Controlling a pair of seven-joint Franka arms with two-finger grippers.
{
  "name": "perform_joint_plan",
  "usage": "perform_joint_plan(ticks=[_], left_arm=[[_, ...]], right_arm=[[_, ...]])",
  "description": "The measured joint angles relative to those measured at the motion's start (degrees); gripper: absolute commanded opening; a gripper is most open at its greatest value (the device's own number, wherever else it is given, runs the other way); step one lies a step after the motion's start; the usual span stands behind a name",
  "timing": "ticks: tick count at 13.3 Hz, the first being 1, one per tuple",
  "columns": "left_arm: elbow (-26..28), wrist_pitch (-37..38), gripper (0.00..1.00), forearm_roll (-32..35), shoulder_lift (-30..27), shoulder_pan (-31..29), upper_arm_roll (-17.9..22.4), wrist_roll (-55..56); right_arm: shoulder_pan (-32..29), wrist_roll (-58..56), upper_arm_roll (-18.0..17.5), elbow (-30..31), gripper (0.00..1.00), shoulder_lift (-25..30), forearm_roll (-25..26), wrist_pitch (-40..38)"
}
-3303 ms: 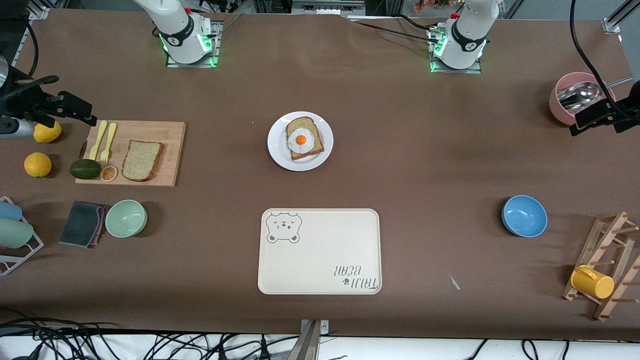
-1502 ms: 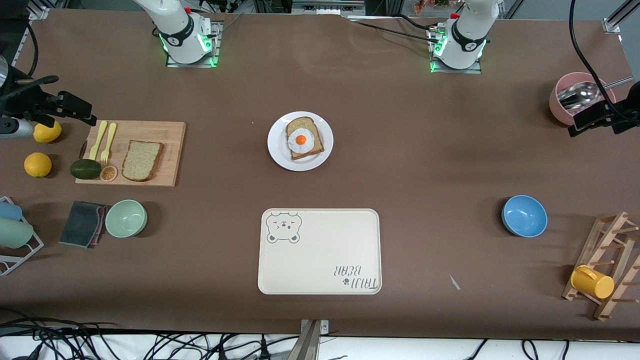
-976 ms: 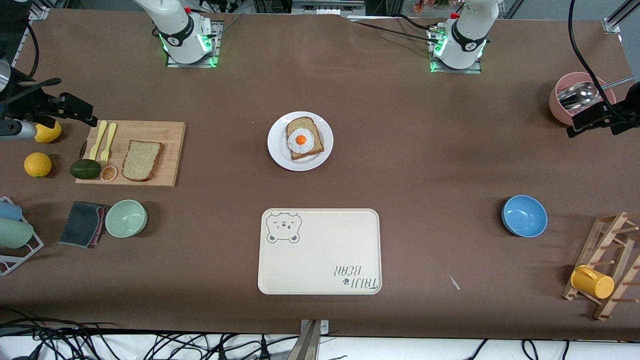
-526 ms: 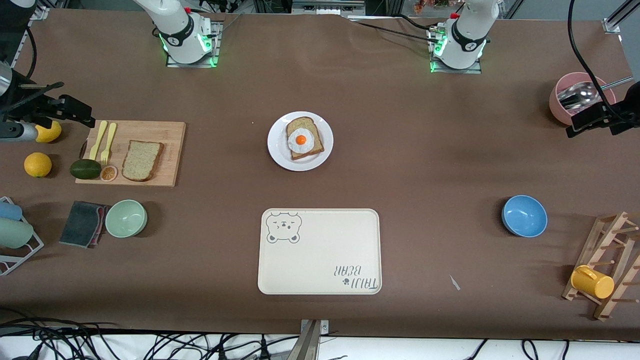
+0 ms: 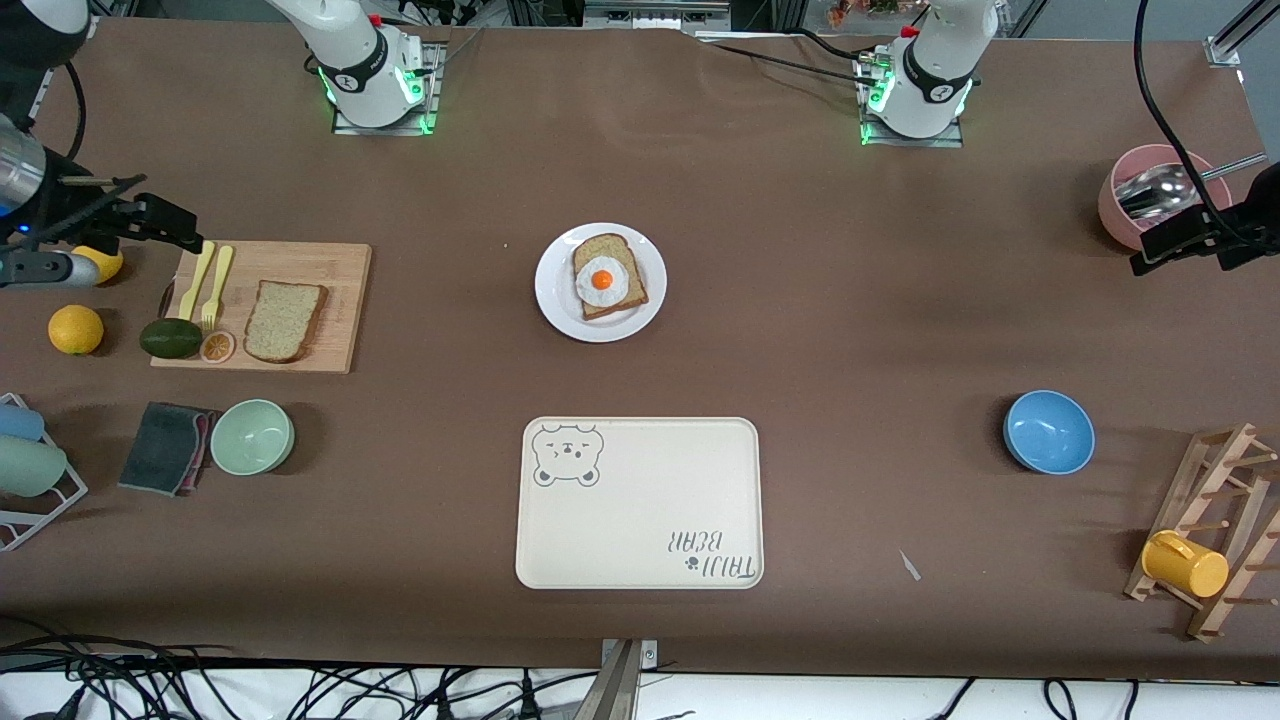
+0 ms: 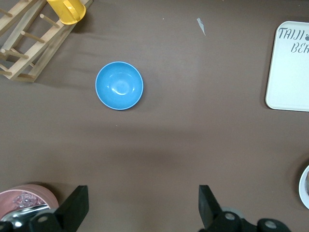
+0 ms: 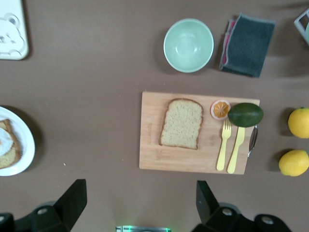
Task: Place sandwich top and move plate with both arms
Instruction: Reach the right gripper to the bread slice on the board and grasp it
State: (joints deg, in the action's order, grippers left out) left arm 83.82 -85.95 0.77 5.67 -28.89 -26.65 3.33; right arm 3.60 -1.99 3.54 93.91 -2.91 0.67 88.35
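The sandwich top [image 5: 285, 320] [image 7: 182, 123], a plain speckled bread slice, lies flat on a wooden cutting board [image 5: 335, 270] [image 7: 154, 154] toward the right arm's end of the table. The white plate [image 5: 552, 292] [image 7: 26, 145] sits mid-table and carries a bread slice with a fried egg [image 5: 606, 279]. My right gripper [image 5: 135, 222] [image 7: 140, 200] hangs open and empty, high over the table edge beside the board. My left gripper [image 5: 1180, 240] [image 6: 143, 207] is open and empty too, up in the air next to a pink bowl [image 5: 1125, 215].
A cream bear tray [image 5: 640, 505] lies nearer the front camera than the plate. On the board are yellow cutlery [image 5: 208, 280], an avocado [image 5: 170, 338] and an orange slice [image 5: 217, 347]. Around stand a green bowl [image 5: 252, 437], cloth [image 5: 165, 447], lemons [image 5: 76, 330], blue bowl [image 5: 1048, 431] and wooden rack [image 5: 1215, 530].
My right arm's hand has drifted a little toward the cutting board. My left gripper has barely shifted. Nothing on the table has moved.
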Motion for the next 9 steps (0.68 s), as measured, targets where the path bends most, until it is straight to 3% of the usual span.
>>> perform_joint_plan(ticks=[4,9], left_arm=[[0.07,0.0,1.0,0.0,0.02,0.0,-0.02,0.0],[0.36,-0.01,1.0,0.0,0.06,0.01,-0.05,0.0]], right_arm=[[0.02,3.7,-0.05,5.04,1.0,-3.83,1.34,4.87],[0.15,14.26,-0.31,21.74,0.99,-6.56,4.3,24.6]])
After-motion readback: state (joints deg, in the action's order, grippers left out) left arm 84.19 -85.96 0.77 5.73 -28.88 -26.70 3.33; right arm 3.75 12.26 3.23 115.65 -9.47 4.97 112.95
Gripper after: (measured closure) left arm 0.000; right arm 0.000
